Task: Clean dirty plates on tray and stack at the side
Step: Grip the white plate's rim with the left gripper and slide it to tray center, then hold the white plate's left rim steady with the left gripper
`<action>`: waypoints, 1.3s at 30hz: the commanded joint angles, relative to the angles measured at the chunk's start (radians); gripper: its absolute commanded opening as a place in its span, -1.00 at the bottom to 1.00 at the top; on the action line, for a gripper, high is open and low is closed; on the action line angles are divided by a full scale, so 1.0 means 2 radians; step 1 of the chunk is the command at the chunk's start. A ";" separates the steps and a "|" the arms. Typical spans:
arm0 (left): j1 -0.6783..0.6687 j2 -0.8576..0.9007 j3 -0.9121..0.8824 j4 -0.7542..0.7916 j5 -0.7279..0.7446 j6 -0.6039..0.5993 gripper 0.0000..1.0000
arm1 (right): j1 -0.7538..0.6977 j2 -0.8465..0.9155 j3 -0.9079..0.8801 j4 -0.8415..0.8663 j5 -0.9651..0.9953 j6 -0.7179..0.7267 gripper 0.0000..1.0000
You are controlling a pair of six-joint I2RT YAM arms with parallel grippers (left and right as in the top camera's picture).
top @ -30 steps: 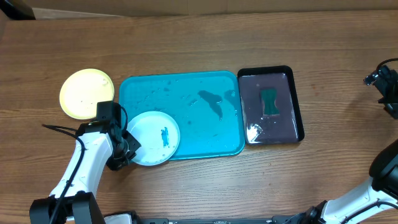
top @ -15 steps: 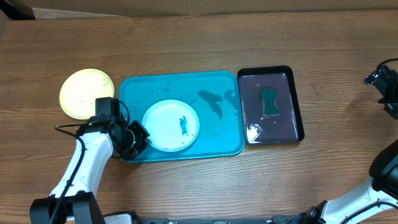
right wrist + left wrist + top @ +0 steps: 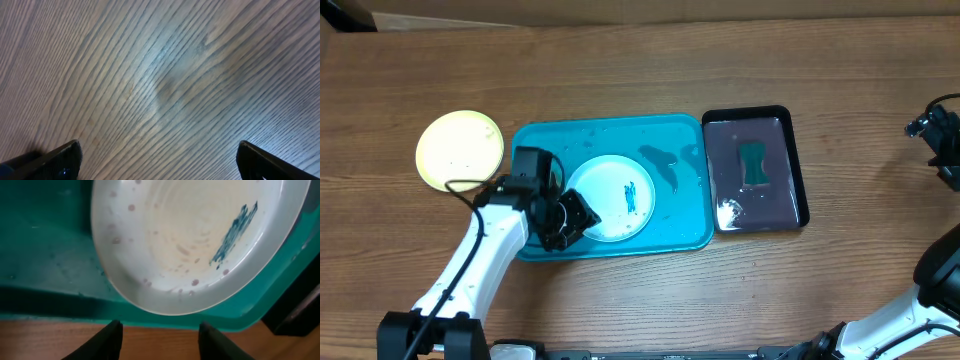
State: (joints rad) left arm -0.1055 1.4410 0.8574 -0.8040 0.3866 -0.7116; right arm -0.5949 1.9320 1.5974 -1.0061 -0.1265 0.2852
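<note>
We see the round white plastic plate (image 3: 610,197) with its dark teal smear now lying wholly inside the large turquoise rectangular plastic tray (image 3: 680,140), left of centre. A second ago it overhung the tray's near left corner. The left gripper (image 3: 572,215), just beside the plate's near left rim, has parted its jaws and let go. The right gripper (image 3: 157,150) hangs spread wide over the bare wooden table (image 3: 620,60), far right. We judge wiping comes next.

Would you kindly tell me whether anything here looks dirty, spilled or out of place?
The white plate in the turquoise tray bears a dark teal smear and small brownish spots, so it looks unclean. The tray's floor shows wet patches. Otherwise nothing seems askew.
</note>
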 commanded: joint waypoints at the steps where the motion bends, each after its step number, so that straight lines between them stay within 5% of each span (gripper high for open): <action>1: -0.005 0.000 0.109 -0.067 -0.078 0.045 0.12 | -0.001 -0.011 0.009 0.003 -0.003 0.002 1.00; 4: -0.005 0.000 0.169 -0.107 -0.112 0.085 0.18 | -0.001 -0.011 0.009 0.003 -0.003 0.002 1.00; 10: -0.005 0.001 0.186 -0.077 -0.134 0.169 -0.49 | -0.001 -0.011 0.009 0.003 -0.003 0.002 1.00; 12: -0.005 0.002 0.186 -0.078 -0.133 0.169 -0.24 | -0.001 -0.011 0.009 0.003 -0.003 0.002 1.00; 14: -0.005 0.002 0.186 -0.082 -0.133 0.169 0.51 | -0.001 -0.011 0.009 0.003 -0.003 0.002 1.00; 16: -0.005 0.002 0.186 -0.094 -0.132 0.169 0.65 | -0.001 -0.011 0.009 0.003 -0.003 0.002 1.00; 23: -0.006 0.006 0.170 -0.093 -0.172 0.173 -0.43 | -0.001 -0.011 0.009 0.003 -0.003 0.002 1.00; 27: -0.006 0.014 0.167 -0.095 -0.176 0.178 -0.51 | -0.001 -0.011 0.009 0.003 -0.003 0.002 1.00; 32: -0.006 0.015 0.167 -0.101 -0.140 0.179 -0.28 | -0.001 -0.011 0.009 0.003 -0.003 0.002 1.00; 35: -0.006 0.017 0.166 -0.098 -0.146 0.182 -0.63 | -0.001 -0.011 0.009 0.003 -0.003 0.002 1.00; 39: -0.006 0.031 0.158 -0.085 -0.172 0.188 -0.70 | -0.001 -0.011 0.009 0.003 -0.003 0.002 1.00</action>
State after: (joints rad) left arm -0.1120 1.4704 1.1946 -0.9863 0.0772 -0.3588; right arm -0.5949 1.9320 1.5974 -1.0061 -0.1272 0.2852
